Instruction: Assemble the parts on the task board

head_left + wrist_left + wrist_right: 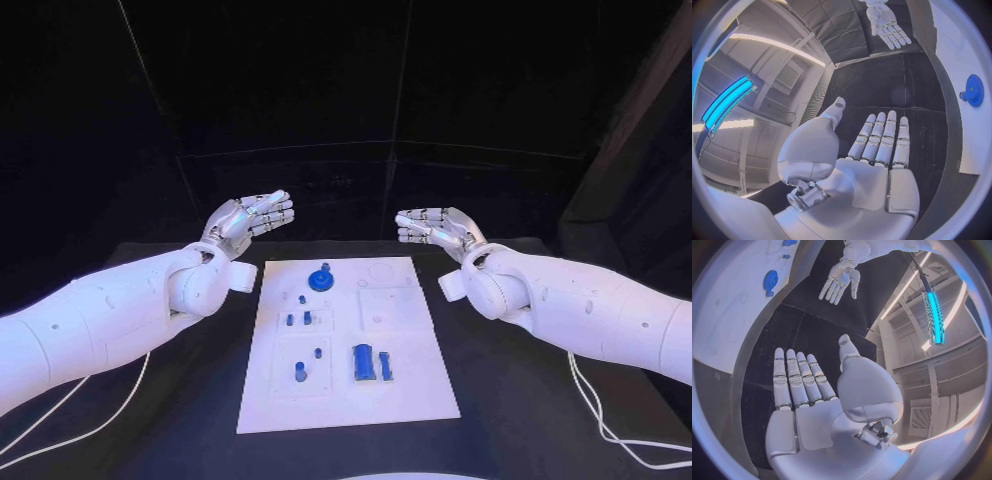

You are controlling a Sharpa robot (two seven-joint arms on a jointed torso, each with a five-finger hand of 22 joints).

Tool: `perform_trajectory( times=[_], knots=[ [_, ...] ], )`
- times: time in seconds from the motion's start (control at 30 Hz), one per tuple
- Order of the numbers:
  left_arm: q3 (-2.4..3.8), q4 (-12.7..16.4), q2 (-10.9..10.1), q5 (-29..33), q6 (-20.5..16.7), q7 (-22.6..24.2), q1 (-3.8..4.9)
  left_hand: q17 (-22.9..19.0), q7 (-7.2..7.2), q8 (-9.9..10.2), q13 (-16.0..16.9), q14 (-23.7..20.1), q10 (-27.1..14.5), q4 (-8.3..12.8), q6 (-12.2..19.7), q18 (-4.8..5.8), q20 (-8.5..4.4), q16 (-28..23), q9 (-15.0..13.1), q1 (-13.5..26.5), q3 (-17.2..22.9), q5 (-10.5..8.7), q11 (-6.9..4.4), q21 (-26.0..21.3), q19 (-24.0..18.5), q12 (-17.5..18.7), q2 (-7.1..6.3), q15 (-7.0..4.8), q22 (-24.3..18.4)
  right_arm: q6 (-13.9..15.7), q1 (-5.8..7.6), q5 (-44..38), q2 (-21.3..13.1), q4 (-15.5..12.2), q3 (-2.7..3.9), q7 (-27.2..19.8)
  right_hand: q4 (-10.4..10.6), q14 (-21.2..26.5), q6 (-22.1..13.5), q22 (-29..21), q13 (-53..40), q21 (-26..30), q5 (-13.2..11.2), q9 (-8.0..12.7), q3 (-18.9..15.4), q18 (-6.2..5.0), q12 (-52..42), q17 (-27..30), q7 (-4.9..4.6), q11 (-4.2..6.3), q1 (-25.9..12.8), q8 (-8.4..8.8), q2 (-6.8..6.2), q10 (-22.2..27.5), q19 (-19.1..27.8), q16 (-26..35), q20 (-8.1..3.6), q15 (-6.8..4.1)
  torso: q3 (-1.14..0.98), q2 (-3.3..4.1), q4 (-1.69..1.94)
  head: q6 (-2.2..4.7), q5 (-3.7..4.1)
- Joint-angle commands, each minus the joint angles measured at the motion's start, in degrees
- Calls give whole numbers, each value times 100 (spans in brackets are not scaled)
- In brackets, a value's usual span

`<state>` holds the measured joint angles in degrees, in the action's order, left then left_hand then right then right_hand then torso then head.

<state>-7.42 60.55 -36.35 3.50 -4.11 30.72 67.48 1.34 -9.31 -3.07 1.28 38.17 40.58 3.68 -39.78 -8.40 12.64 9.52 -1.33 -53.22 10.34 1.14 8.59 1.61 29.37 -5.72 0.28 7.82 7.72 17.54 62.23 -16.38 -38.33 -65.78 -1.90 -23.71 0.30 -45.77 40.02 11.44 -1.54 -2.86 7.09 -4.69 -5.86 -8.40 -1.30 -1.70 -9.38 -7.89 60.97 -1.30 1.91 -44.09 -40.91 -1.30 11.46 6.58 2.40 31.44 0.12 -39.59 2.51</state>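
Observation:
The white task board (411, 390) lies lengthwise in the middle of the black table. A blue gear (322, 278) sits near its far end, small blue pegs (304, 318) stand at mid-board, and a blue block (371, 363) lies toward the near end. My left hand (251, 216) floats above the table just past the board's far left corner, palm toward me, fingers straight and apart, holding nothing. My right hand (436, 228) mirrors it past the far right corner, likewise empty. The gear (974, 90) and board (967, 60) also appear beyond my left hand (879, 150).
Black table (173, 400) extends on both sides of the board. Thin white cables (606, 420) trail off the near right and near left of the table. Dark curtains close the back.

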Motion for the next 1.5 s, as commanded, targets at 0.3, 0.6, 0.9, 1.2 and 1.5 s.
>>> perform_trajectory(
  times=[0.3, 0.6, 0.9, 1.2, 1.5],
  knots=[
    [261, 1047, -288, -135, -1493, -25, -250, -134, 463, 307, -128, -1885, -2003, -368, 1965, 375, -624, -471, 133, 2627, -505, -114, -425, -161, -1450, 572, -28, -782, -772, 1503, -107, 920, -338, -1313, 105, -345, -30, 2247, -1965, -562, 154, 286, -709, 469, 586, 377, 130, 170, 462, 387, -2992, 130, -191, 2167, 2009, 130, -562, -658, -221, -23, -12, 479, -231],
    [581, 2305, -651, -278, -3160, -70, -570, -134, 931, 307, -128, -2489, -2645, -368, 2592, 840, -823, -952, 133, 3469, -1034, -114, -859, -161, -1916, 572, -28, -782, -772, 2538, -197, 1564, -605, -2303, 181, -581, -30, 2976, -2598, -1144, 154, 286, -709, 469, 586, 840, 130, 170, 938, 789, -3961, 130, -191, 2867, 2658, 130, -744, -658, -240, -26, -12, 521, -251],
    [735, 2914, -826, -347, -3966, -92, -726, -134, 931, 307, -128, -2910, -3095, -368, 3034, 840, -1264, -952, 133, 4058, -1034, -114, -859, -161, -2255, 572, -28, -782, -772, 2657, -207, 1638, -636, -2417, 190, -608, -30, 3479, -3042, -1144, 154, 286, -709, 469, 586, 840, 130, 170, 938, 789, -4635, 130, -191, 3349, 3099, 130, -1146, -658, -240, -26, -12, 521, -251],
    [742, 2940, -834, -350, -4001, -93, -732, -134, 931, 307, -128, -3195, -3394, -368, 3326, 840, -1264, -952, 133, 4451, -1034, -114, -859, -161, -2446, 572, -28, -782, -772, 2657, -207, 1638, -636, -2417, 190, -608, -30, 3814, -3332, -1144, 154, 286, -709, 469, 586, 840, 130, 170, 938, 789, -5073, 130, -191, 3669, 3398, 130, -1146, -658, -240, -26, -12, 521, -251],
    [742, 2940, -834, -350, -4001, -93, -732, -134, 931, 307, -128, -3378, -3592, -368, 3523, 840, -1264, -952, 133, 4720, -1034, -114, -859, -161, -2937, 572, -28, -782, -772, 2657, -207, 1638, -636, -2417, 190, -608, -30, 4048, -3542, -1144, 154, 286, -709, 469, 586, 840, 130, 170, 938, 789, -5402, 130, -191, 3888, 3619, 130, -1146, -658, -240, -26, -12, 521, -251]
  ],
)
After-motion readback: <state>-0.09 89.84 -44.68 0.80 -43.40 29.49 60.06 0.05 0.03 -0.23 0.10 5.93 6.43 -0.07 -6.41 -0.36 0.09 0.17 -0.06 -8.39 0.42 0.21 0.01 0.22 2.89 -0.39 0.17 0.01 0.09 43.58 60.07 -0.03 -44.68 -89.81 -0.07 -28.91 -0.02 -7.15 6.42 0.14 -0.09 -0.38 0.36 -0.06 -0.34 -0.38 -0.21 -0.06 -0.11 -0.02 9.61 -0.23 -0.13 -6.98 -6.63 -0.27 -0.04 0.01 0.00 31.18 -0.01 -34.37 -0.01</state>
